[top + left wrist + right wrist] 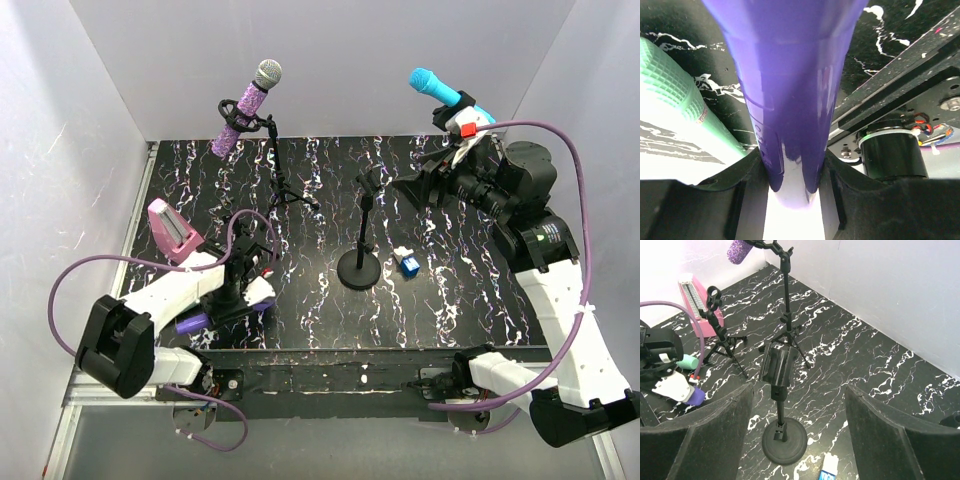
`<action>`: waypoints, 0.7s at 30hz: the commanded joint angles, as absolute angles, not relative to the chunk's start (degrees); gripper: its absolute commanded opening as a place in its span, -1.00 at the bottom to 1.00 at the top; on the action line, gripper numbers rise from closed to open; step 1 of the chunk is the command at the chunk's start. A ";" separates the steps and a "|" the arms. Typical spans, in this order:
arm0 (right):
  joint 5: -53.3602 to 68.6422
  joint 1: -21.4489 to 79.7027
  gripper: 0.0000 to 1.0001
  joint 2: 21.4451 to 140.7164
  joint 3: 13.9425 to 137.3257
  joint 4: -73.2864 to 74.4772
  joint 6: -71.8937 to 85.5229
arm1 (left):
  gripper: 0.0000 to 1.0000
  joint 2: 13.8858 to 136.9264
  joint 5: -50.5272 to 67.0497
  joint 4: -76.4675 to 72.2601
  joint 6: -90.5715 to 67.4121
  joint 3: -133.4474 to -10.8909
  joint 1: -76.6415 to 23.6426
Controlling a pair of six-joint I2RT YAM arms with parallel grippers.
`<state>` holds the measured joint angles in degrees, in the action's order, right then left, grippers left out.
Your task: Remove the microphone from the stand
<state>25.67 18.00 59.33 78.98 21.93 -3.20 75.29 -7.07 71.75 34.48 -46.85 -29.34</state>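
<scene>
My left gripper [245, 288] is low over the table's front left, shut on a smooth purple microphone [790, 75] whose body fills the left wrist view between the jaws [792, 160]. Its purple end [192, 322] sticks out beside the arm. A small black tripod stand [240, 250] stands right by it, and its clip [713, 292] is empty. My right gripper [412, 188] is open and empty, held high to the right of the round-base stand [360, 268]. That stand's clip [777, 365] is also empty and sits out ahead of my fingers [799, 390].
A glittery purple microphone [245, 105] sits on a tall tripod stand [280, 180] at the back. A blue microphone [440, 88] is up at the back right. A pink object [170, 228], a green microphone [680, 100] and a small blue-white box [406, 263] lie on the table.
</scene>
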 commanded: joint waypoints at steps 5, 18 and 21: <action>25.58 17.75 0.59 58.36 81.04 21.62 -3.43 | -0.45 78.21 -16.79 68.29 36.65 -43.42 -27.95; 25.23 17.67 0.59 57.22 79.89 22.94 -4.04 | 0.22 83.06 -11.61 70.83 37.09 -47.10 -27.95; 25.49 17.67 0.59 57.13 80.33 25.21 -3.61 | 0.25 81.83 -9.24 74.25 37.27 -50.78 -28.04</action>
<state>25.61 18.00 58.35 78.98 23.88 -3.42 83.99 -12.58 70.89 36.49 -45.76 -28.18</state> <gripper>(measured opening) 0.796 0.610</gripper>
